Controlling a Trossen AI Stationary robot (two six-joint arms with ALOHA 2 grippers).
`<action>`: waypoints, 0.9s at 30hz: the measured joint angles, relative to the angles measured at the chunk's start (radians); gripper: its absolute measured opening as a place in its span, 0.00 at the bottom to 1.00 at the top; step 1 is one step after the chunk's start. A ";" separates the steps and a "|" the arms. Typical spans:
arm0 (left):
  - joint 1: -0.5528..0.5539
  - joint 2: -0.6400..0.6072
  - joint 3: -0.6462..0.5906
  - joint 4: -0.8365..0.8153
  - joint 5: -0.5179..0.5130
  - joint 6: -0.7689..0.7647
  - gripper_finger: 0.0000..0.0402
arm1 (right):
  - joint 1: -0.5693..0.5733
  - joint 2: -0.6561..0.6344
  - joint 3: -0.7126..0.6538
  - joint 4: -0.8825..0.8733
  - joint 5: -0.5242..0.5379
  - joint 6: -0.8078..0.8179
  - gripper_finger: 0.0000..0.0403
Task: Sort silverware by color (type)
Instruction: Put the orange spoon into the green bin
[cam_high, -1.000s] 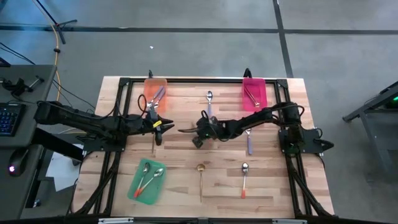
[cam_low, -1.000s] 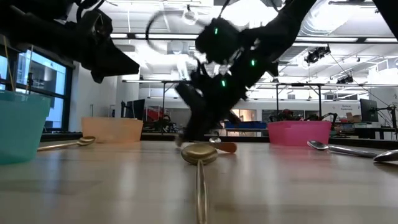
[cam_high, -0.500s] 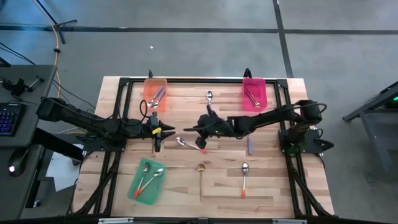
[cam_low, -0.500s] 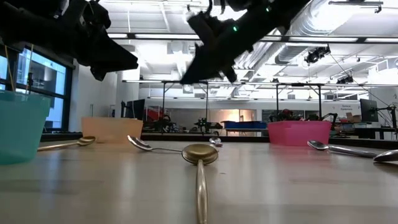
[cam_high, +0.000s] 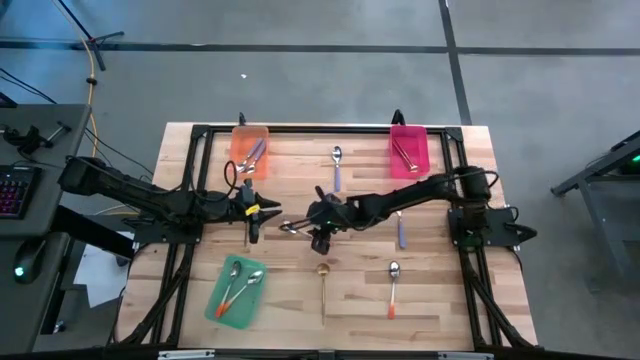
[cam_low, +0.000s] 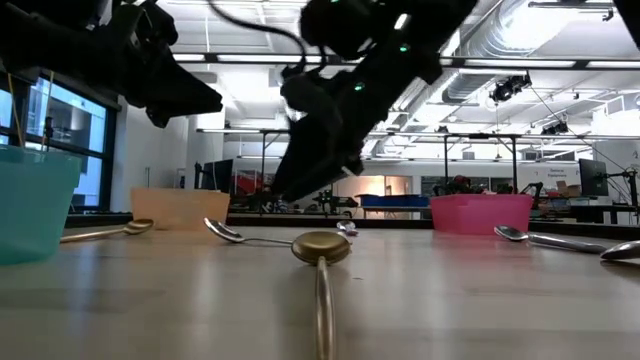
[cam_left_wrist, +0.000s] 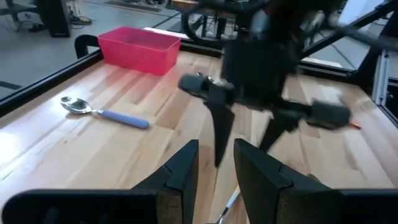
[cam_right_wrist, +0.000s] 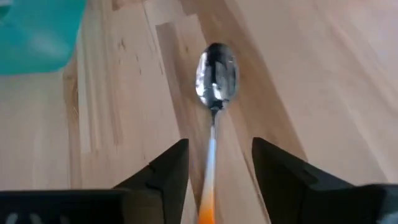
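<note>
Three trays (cam_high: 251, 150), each holding spoons (cam_high: 236, 291), right pincer (cam_high: 303, 226) apart, left pincer (cam_high: 262, 212) slightly parted.

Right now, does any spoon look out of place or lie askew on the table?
Yes. One orange-handled spoon lies slanted mid-table, away from the green tray that holds its like. The right gripper hangs open over its handle. Nothing looks spilled or damaged.
</note>
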 joint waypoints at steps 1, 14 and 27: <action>0.000 0.000 0.000 -0.004 -0.001 0.000 0.23 | 0.000 0.022 0.030 -0.030 -0.003 -0.010 0.40; 0.000 0.000 0.000 -0.048 -0.004 -0.001 0.23 | 0.000 0.231 0.288 -0.247 -0.009 -0.043 0.27; 0.043 0.032 0.000 -0.428 0.044 -0.480 0.24 | -0.016 0.239 0.293 -0.259 0.011 -0.107 0.01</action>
